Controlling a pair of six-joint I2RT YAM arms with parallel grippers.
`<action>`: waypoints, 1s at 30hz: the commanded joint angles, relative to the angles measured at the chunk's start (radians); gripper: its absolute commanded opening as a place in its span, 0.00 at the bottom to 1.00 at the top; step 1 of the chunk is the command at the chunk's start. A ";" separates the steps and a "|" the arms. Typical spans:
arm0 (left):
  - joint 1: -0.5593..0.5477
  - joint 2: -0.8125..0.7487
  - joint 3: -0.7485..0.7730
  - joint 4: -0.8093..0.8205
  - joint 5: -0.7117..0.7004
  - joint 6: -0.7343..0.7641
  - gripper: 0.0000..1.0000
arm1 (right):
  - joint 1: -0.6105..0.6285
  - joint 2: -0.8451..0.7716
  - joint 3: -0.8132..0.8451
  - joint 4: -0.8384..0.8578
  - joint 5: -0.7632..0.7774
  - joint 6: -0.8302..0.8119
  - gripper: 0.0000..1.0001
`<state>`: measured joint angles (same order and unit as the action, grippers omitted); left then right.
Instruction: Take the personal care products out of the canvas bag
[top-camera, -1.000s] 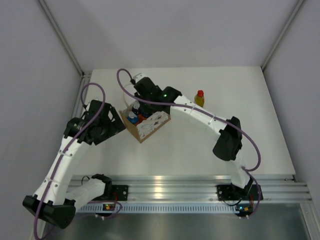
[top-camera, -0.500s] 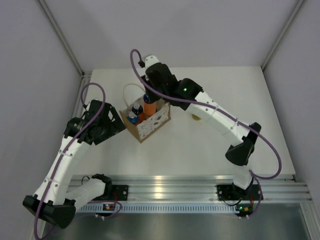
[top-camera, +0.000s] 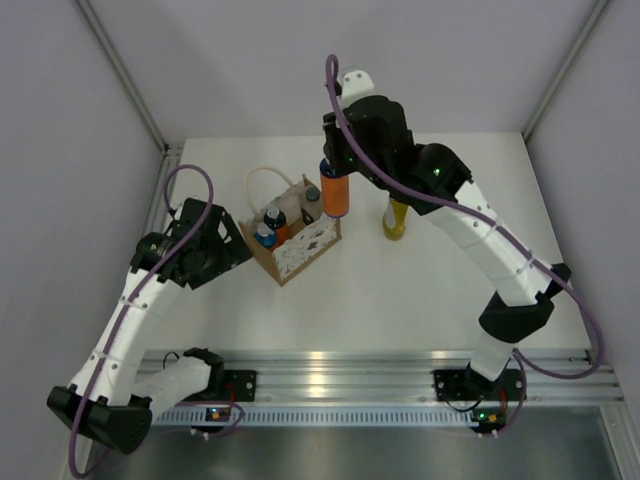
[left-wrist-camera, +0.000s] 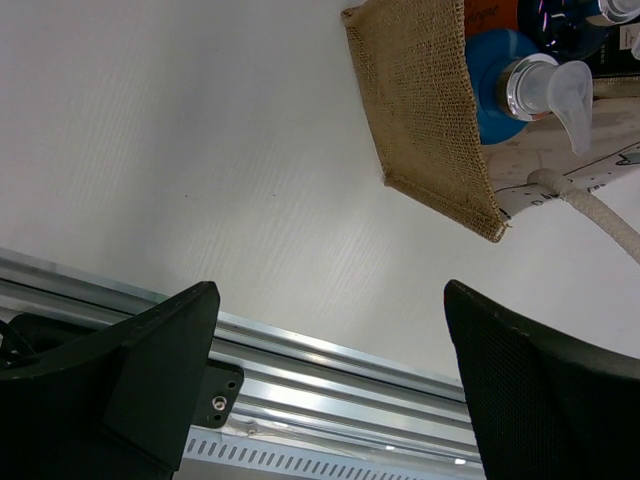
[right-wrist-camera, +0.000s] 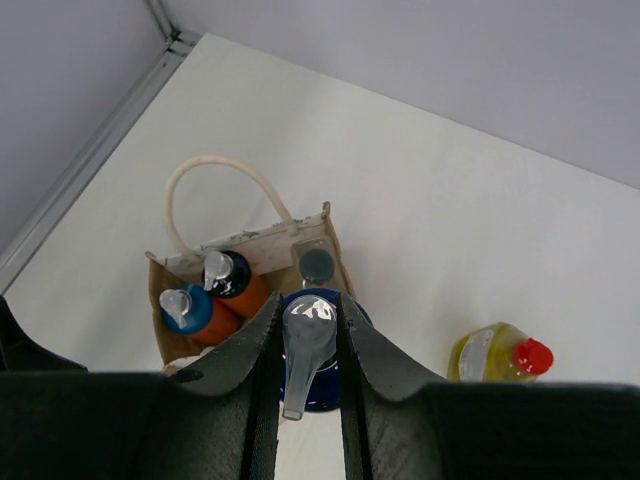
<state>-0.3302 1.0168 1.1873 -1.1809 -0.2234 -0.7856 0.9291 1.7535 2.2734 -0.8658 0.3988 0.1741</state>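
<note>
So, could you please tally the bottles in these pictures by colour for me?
Orange bottle: 3
Yellow bottle: 1
Clear bottle: 1
Total: 5

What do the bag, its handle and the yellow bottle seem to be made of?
The bag looks like coarse woven jute or canvas: an open, matte tan weave, slightly frayed at the corner. Its handle seems to be twisted cream cotton rope. The yellow bottle is probably glossy, translucent plastic, and its cap looks like opaque red plastic.
</note>
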 joint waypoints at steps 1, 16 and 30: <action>-0.001 0.000 -0.002 0.010 0.006 0.002 0.98 | -0.036 -0.100 0.006 0.048 0.061 -0.013 0.00; -0.001 0.008 0.003 0.012 0.002 0.002 0.98 | -0.285 -0.293 -0.241 0.050 0.066 0.084 0.00; -0.001 0.025 0.015 0.023 0.010 0.005 0.98 | -0.677 -0.436 -0.583 0.158 -0.093 0.077 0.00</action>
<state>-0.3302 1.0386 1.1873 -1.1770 -0.2207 -0.7856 0.3168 1.3609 1.7351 -0.8577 0.3683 0.2501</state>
